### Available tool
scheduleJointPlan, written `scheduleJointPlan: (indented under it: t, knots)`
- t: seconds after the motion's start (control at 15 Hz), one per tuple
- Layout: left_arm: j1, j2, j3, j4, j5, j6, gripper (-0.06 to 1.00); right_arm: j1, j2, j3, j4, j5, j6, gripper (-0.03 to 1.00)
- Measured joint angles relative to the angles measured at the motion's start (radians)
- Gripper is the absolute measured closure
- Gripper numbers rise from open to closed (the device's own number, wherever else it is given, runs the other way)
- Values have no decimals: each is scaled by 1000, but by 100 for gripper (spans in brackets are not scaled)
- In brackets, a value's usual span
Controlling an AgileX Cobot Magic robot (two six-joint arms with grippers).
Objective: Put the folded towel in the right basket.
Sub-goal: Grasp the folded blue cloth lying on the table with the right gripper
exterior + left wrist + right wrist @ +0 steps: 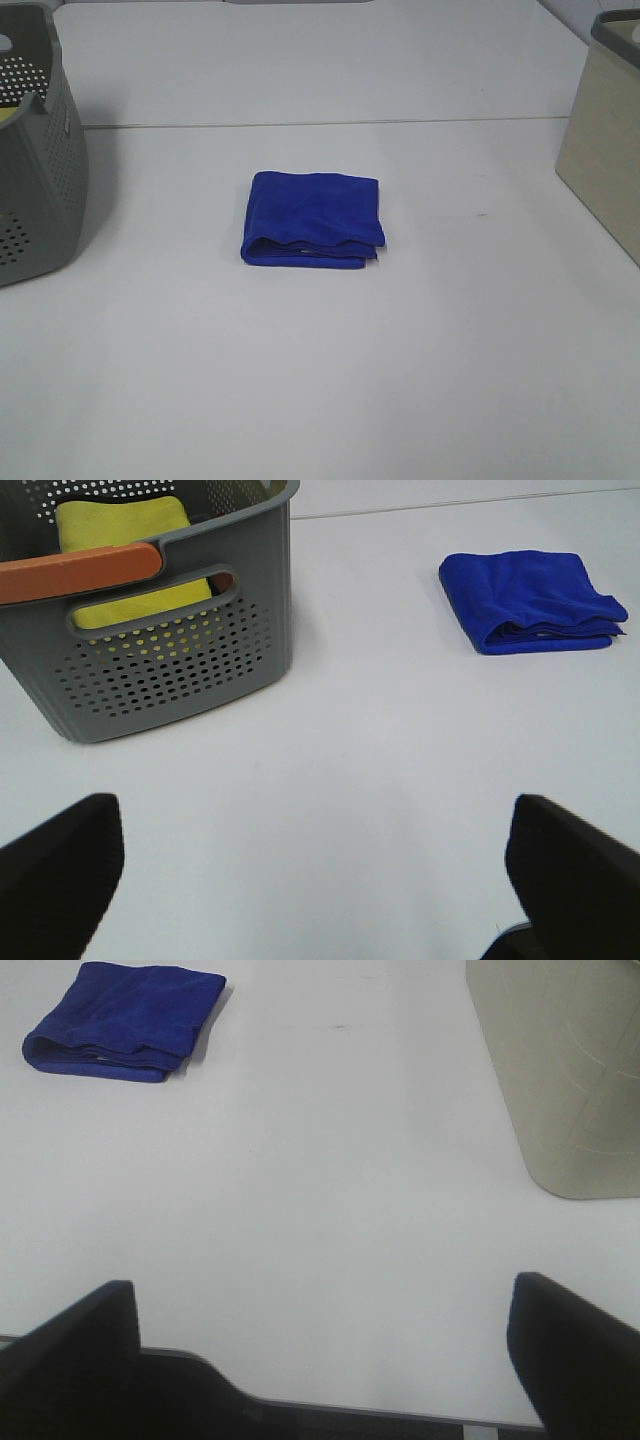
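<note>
A folded blue towel (313,218) lies flat on the white table, near the middle. It also shows in the left wrist view (530,600) and in the right wrist view (125,1018). The beige right basket (605,140) stands at the table's right edge and shows in the right wrist view (560,1070). Neither arm shows in the exterior view. My left gripper (320,880) is open and empty, well short of the towel. My right gripper (325,1360) is open and empty, also far from the towel.
A grey perforated basket (35,150) with an orange handle (80,572) stands at the left edge and holds a yellow cloth (125,550). A seam (330,122) runs across the table behind the towel.
</note>
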Motion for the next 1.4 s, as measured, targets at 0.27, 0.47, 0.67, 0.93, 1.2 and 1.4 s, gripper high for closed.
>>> scheduleJointPlan:
  t: [0.27,0.47,0.67,0.93,1.2,1.4]
  knots:
    - [0,0,0,0,0,0,-1,0,0,0,-3,0,0,1]
    - [0,0,0,0,0,0,-1,0,0,0,-3,0,0,1]
    - [0,0,0,0,0,0,-1,0,0,0,-3,0,1,1]
    - [0,0,0,0,0,0,-1,0,0,0,-5,0,1,1]
    - [0,0,0,0,0,0,-1,0,0,0,-5,0,1,1]
    - [0,0,0,0,0,0,-1,0,0,0,-5,0,1,1]
